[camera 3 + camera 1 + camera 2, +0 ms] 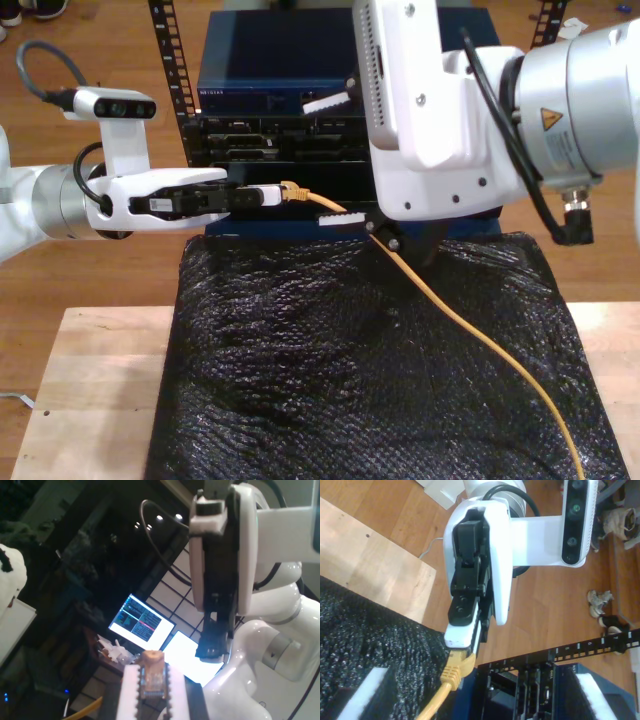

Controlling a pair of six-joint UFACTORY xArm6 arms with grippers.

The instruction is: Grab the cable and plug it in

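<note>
My first gripper pinches the plug of the cable; my second gripper stands wide. The cable seems light and limp, the plug brittle, so grip at its boot.

My first pincer clamped, level (my second pincer spread).

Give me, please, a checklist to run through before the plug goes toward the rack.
1. My first end effector shut on the cable's plug: ok.
2. My second end effector open, not clamping the cable: ok.
3. Cable lying loose over the black mat, not taut: ok.
4. Plug lined up with a port in the rack: cannot tell.
5. Plug's clip side: cannot tell.
</note>
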